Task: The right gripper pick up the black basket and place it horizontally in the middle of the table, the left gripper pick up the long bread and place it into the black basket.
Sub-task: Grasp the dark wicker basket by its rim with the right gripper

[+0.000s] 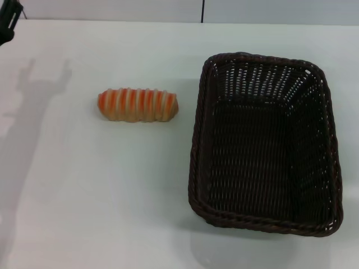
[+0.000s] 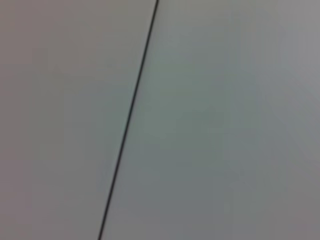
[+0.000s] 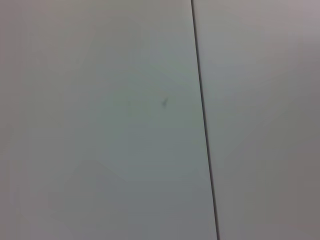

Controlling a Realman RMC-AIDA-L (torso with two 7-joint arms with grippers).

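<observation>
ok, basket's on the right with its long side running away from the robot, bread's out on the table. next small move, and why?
Probably bring the right arm down toward the black basket. It stands empty on the table's right side, not yet turned or centred, and the long bread lies apart on its left. The right gripper is out of view; only a dark part of the left arm shows at the far left corner.

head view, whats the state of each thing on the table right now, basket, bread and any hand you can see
black basket: upright on the table, empty, long side running away from the robot, on the right.
long bread: lying flat on the table, left of the basket, apart from it, untouched.
left hand: only a dark bit at the far left corner, holding nothing that shows.
right hand: not in view.
</observation>
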